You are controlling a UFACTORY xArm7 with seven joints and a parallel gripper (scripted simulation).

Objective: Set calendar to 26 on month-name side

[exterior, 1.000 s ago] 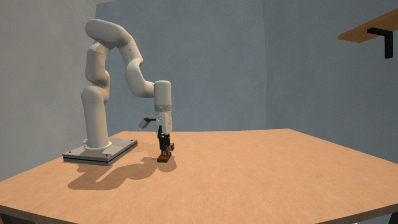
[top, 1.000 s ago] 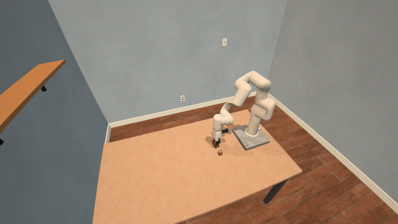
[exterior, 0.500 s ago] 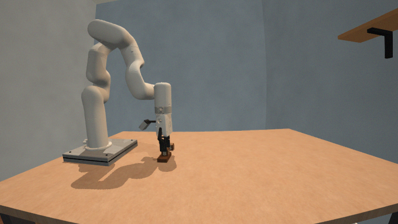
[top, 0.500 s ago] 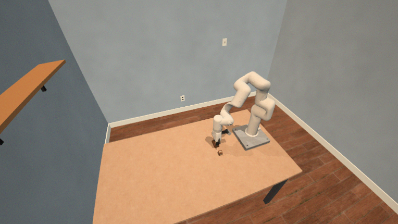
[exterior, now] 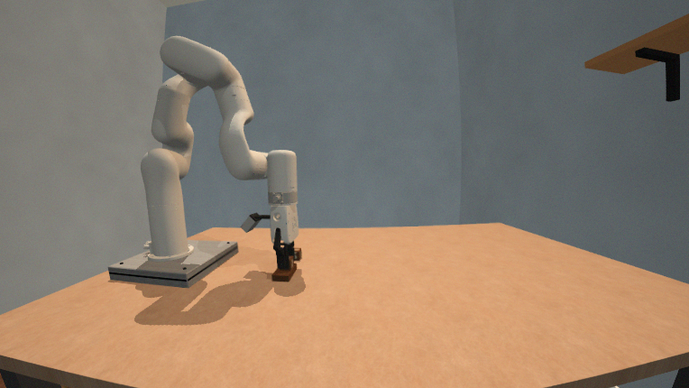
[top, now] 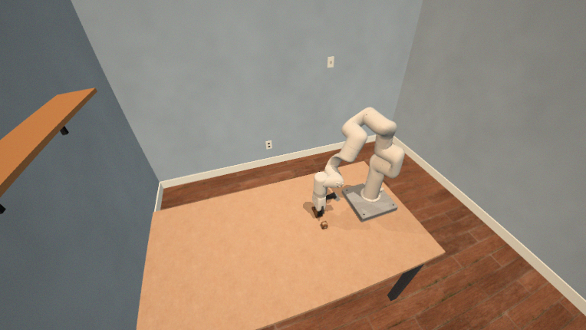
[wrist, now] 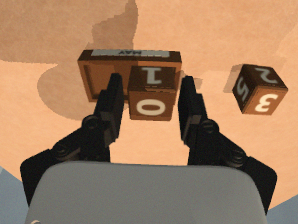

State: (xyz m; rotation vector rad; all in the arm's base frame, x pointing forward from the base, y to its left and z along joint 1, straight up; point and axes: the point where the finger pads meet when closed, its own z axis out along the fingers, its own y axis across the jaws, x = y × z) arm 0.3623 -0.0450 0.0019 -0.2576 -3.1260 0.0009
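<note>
the claw (top: 320,212) (exterior: 285,256) (wrist: 151,88) stands part open, with nothing gripped. between its fingers, in the wrist view, is the seated cube (exterior: 290,263) (wrist: 150,106), with a sliver of space seen on either side. its 0 faces up, and a 1 shows on the month side. i'd expect a light, stiff block, wooden by its look, that won't squash but could slip or pivot if pinched off-centre. take it by the two opposite plain-standing sides, pads square and fairly low, with a modest squeeze.

just below the claw is the tray (top: 314,211) (exterior: 282,278) (wrist: 86,84), flat on the worktop (top: 245,254) (exterior: 409,299) (wrist: 200,30), its may label on the edge at the top of the wrist view. the seated cube is at the tray's right-hand end there; the left-hand end has bare floor. the tray looks light too, so a finger brushing its rim could drag it; lift straight up.

farther out, past the right-hand finger in that view, the loose cube (top: 324,225) (exterior: 298,254) (wrist: 261,90) sits turned a little askew, showing 3, 2 and 5. line the claw up with its sides before closing, or it'll twist. 26 isn't set: the 1 must give way to a 6, and the 2 must come in beside it.
</note>
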